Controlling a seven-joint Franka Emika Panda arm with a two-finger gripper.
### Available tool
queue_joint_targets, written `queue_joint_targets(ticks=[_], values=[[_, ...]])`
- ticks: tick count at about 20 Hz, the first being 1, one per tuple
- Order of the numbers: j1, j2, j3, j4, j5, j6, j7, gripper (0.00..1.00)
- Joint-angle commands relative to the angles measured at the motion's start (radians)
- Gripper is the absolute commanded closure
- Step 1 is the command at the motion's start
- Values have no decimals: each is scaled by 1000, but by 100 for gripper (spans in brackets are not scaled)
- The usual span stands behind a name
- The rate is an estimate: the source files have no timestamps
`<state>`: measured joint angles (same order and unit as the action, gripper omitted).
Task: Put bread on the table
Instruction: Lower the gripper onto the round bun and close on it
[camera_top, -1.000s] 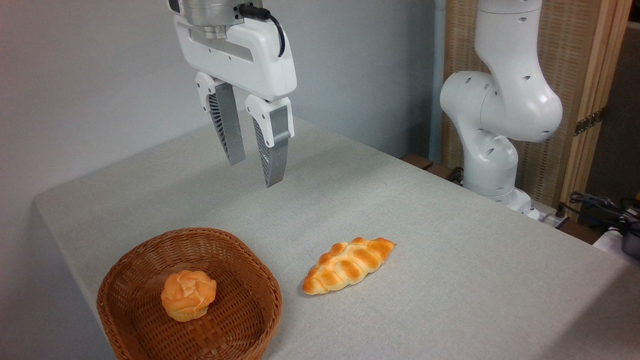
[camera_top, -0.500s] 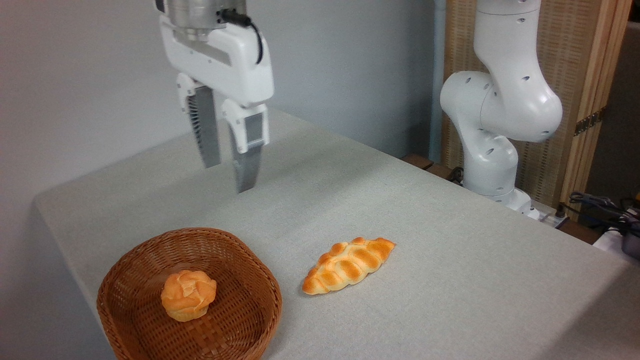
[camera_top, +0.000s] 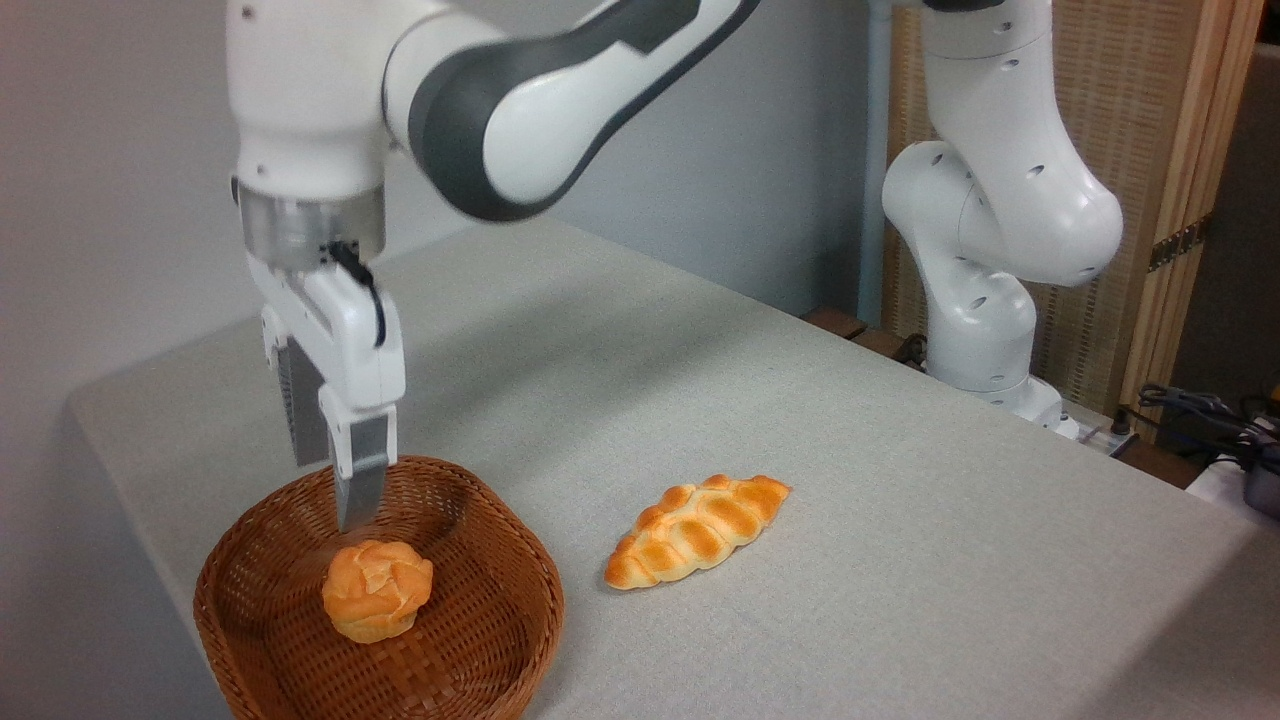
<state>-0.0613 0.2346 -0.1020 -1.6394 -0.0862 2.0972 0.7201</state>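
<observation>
Bread (camera_top: 376, 589), the small round golden-orange bun with a knotted top, sits inside the brown wicker basket (camera_top: 500, 640) at the front left of the table (camera_top: 900, 560). We see the gripper (camera_top: 335, 495) hanging point-down over the basket's back rim, just above and behind the bun, not touching it. Its fingers (camera_top: 358, 490) line up nearly one behind the other from this camera; we see a small gap between them and nothing held, so we read it as released. Braided oval loaf (camera_top: 697, 529) lies on the grey-beige cloth to the right of the basket, near it but apart. White arm (camera_top: 560, 90) reaches in from the top, its base column (camera_top: 985, 250) standing beyond the table's far right edge, in front of a woven screen (camera_top: 1130, 120). Cables (camera_top: 1200, 410) lie at the far right.
</observation>
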Motion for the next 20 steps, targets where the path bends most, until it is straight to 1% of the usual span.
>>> queue_joint_targets(ticks=[1, 3, 5, 6, 7, 10, 12, 13, 16, 17, 18, 19, 20], values=[[1, 2, -2, -26, 83, 20, 68, 0], [1, 15, -2, -27, 97, 23, 85, 0], [-3, 44, -4, -28, 149, 24, 87, 0], [-6, 57, -11, -28, 163, 30, 87, 0], [-6, 66, -19, -36, 163, 46, 85, 0], [-8, 66, -19, -98, 166, 151, 85, 0], [-8, 72, -21, -109, 166, 173, 85, 0], [-8, 75, -21, -109, 167, 176, 85, 2], [-8, 75, -21, -109, 167, 176, 88, 39], [-8, 75, -21, -109, 167, 176, 91, 48], [-8, 75, -21, -109, 167, 176, 91, 64], [-6, 75, -21, -109, 167, 176, 94, 71], [-8, 75, -21, -108, 167, 175, 97, 74]])
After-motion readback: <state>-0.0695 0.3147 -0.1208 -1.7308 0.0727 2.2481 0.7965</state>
